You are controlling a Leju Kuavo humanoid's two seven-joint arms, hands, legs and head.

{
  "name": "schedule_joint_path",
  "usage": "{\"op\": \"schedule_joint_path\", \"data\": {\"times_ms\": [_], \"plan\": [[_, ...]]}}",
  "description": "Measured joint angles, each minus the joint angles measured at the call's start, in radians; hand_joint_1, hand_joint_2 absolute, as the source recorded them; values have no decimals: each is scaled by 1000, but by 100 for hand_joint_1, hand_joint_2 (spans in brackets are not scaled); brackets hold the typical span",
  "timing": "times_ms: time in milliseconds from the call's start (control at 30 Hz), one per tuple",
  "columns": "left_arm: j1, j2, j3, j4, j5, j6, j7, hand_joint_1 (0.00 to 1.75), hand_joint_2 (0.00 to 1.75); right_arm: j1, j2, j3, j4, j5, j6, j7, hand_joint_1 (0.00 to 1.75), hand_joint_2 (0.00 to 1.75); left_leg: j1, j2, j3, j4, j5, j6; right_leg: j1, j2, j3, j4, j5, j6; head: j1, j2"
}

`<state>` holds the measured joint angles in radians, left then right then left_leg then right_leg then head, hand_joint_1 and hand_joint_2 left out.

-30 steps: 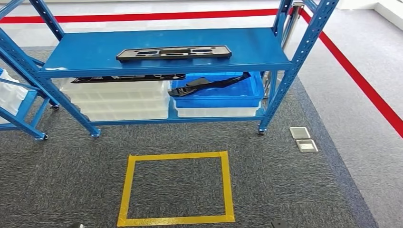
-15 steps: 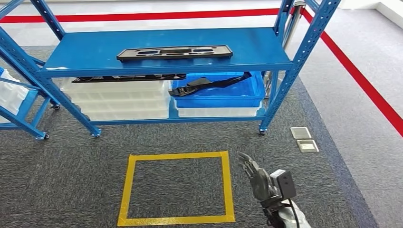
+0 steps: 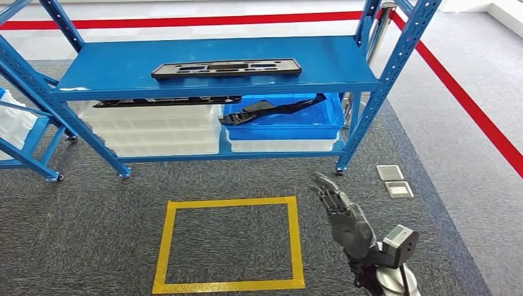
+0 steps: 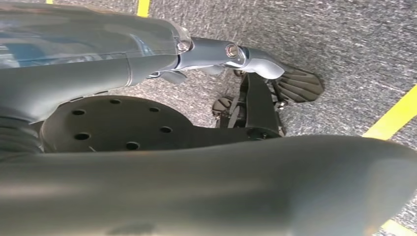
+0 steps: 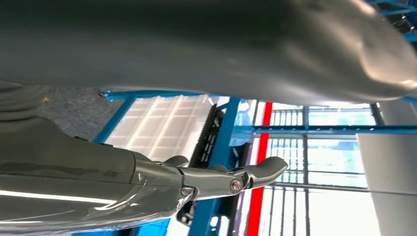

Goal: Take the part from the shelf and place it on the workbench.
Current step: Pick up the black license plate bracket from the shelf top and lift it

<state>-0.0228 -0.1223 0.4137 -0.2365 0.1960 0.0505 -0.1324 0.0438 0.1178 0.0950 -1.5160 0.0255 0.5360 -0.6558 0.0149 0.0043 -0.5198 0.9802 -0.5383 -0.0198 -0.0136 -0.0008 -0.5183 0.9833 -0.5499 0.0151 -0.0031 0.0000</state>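
I am raising the right hand (image 3: 344, 216), fingers apart and holding nothing, toward the blue shelf (image 3: 333, 61), where the black plastic part (image 3: 226, 68) is lying untouched on top.

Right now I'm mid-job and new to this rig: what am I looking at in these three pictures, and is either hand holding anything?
The wide picture comes from the robot's head, looking down. A flat black plastic part lies on the top board of the blue metal shelf; white and blue bins sit below. A yellow tape square marks the carpet. The right robot hand reaches forward, fingers spread, holding nothing. The other two pictures come from wrist cameras behind each hand. The left robot hand hangs over the carpet, holding nothing that I can see.
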Motion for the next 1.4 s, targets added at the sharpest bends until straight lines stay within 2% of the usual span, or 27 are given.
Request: {"op": "schedule_joint_path", "data": {"times_ms": [333,833,1000,1067,1133,1200,1233,1267,1300,1367,1400], "plan": [[-1,-5,7,0,-11,4,25,0,0,36,-7,75,-121,2,9,16,0,0,0,0,0,0,0,0,0,0,0,0,0,0,0,0],[-3,-17,32,0,6,4,33,0,0,44,-30,124,-154,-4,-10,17,0,0,0,0,0,0,0,0,0,0,0,0,0,0,0,0],[-4,-18,55,0,23,2,28,0,0,45,-34,134,-155,-14,-12,17,0,0,-4,0,-1,7,-7,14,-5,-1,2,-4,2,7,0,0],[-5,-20,64,0,28,0,25,0,0,45,-34,137,-159,-15,-15,16,0,0,-1,0,8,-8,-2,22,-4,-1,4,-1,-4,11,0,0],[-7,-23,74,0,30,0,21,0,0,45,-37,138,-164,-17,-19,16,0,0,6,3,22,-24,4,30,-3,0,-21,59,-38,15,1,0],[-8,-24,80,0,30,-1,17,0,0,48,-41,138,-165,-18,-22,16,0,0,8,5,30,-27,0,33,-7,1,-92,194,-94,20,1,0],[-7,-25,82,0,30,-2,16,0,0,51,-43,138,-165,-19,-22,16,0,0,10,5,34,-27,-4,32,-10,1,-130,255,-110,25,1,0],[-6,-26,84,0,30,-3,14,0,0,53,-45,138,-165,-19,-23,16,0,0,12,4,39,-27,-9,29,-12,1,-153,286,-106,30,1,0],[-5,-26,85,0,30,-4,13,0,0,55,-47,138,-164,-20,-23,16,0,0,15,3,47,-26,-15,24,-16,0,-156,276,-80,36,1,0],[-4,-26,90,0,29,-8,10,0,0,56,-49,138,-164,-21,-23,16,0,0,24,1,66,-22,-34,9,-24,-1,-114,161,2,52,2,0],[-5,-25,94,0,29,-9,9,0,0,57,-50,139,-163,-22,-23,16,0,0,25,0,72,-16,-45,-1,-26,-1,-90,103,28,57,2,0]]}}
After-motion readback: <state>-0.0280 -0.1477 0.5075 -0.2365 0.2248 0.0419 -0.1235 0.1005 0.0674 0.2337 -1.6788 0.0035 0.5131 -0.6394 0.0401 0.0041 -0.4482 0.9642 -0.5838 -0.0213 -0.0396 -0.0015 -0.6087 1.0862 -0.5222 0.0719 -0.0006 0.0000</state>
